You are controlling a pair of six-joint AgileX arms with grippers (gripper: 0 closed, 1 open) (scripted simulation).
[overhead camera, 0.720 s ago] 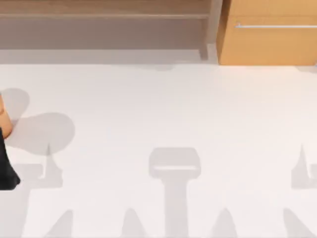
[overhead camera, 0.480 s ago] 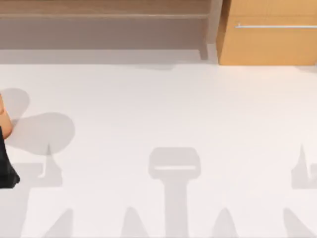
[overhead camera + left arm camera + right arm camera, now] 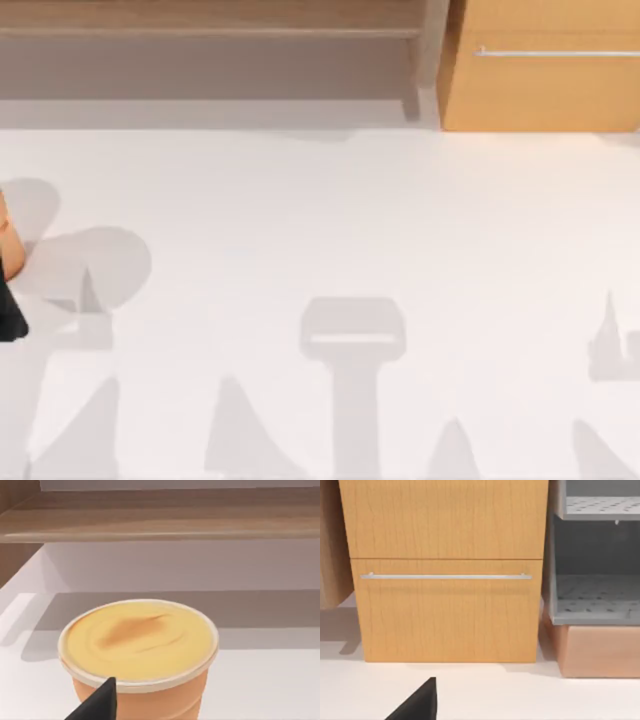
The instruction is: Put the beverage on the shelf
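The left gripper was at the table's left edge; its finger state could not be determined. The beverage stood upright on the table directly ahead of it, with the shelf beyond. The right gripper faced the cabinet.

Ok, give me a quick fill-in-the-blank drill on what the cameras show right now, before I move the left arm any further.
1. The beverage stands on the ____ table.
2. Its top is sealed by a ____ lid.
3. In the top view, the closed cabinet sits to the ____ of the shelf.
4. The cabinet's bar handle is ____ in colour.

Missing words: white; yellow; right; silver
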